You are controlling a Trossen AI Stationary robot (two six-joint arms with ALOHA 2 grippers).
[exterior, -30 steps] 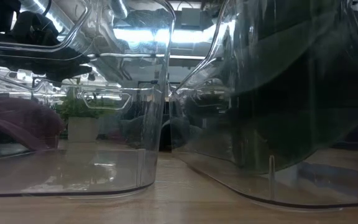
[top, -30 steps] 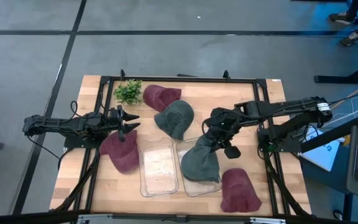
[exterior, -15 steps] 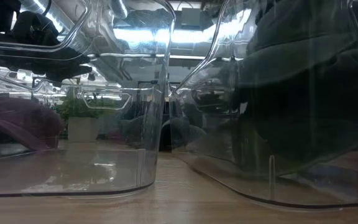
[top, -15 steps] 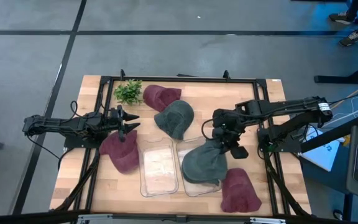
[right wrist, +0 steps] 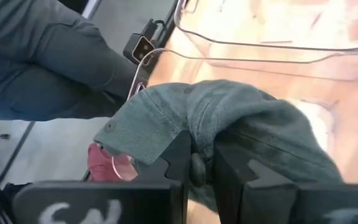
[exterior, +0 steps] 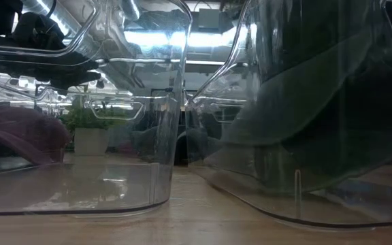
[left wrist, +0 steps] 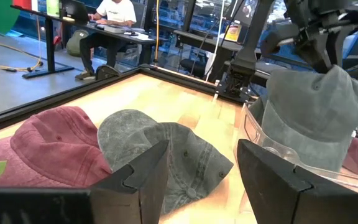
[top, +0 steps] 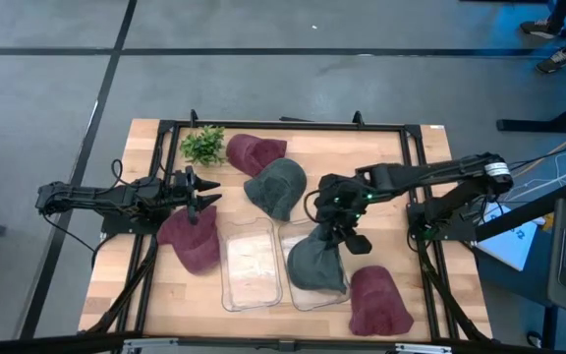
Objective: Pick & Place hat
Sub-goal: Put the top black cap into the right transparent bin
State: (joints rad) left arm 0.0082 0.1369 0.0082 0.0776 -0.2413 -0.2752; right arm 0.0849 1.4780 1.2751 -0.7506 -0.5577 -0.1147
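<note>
My right gripper [top: 342, 226] is shut on a grey-green hat [top: 317, 264] over the right clear bin [top: 297, 295]. In the low view the hat [exterior: 305, 136] fills that bin behind its wall. My left gripper [top: 202, 198] waits open near the table's left side, above a maroon hat [top: 190, 241] that lies flat on the wood. In the left wrist view its fingers frame a second grey hat [left wrist: 166, 149] lying on the table farther off, and they touch nothing. My right gripper pinches a bunched fold of the grey-green hat's upper part [right wrist: 199, 146] between its two fingers [right wrist: 178, 163]. It comes from above, slanting in from the table's right. The hat hangs below the fingers, with its lower part [top: 314, 275] resting in the right bin.
An empty clear bin [top: 252, 264] stands beside the right one. A grey hat [top: 278, 187] and a maroon hat [top: 255, 152] lie toward the far edge by a small plant [top: 202, 145]. Another maroon hat [top: 378, 300] lies at the near right. People sit beyond the table [left wrist: 114, 12].
My right gripper swayed a little toward the table's right, then came back left over the right bin, staying shut. The grey-green hat sank deeper into the bin and bunched up there.
</note>
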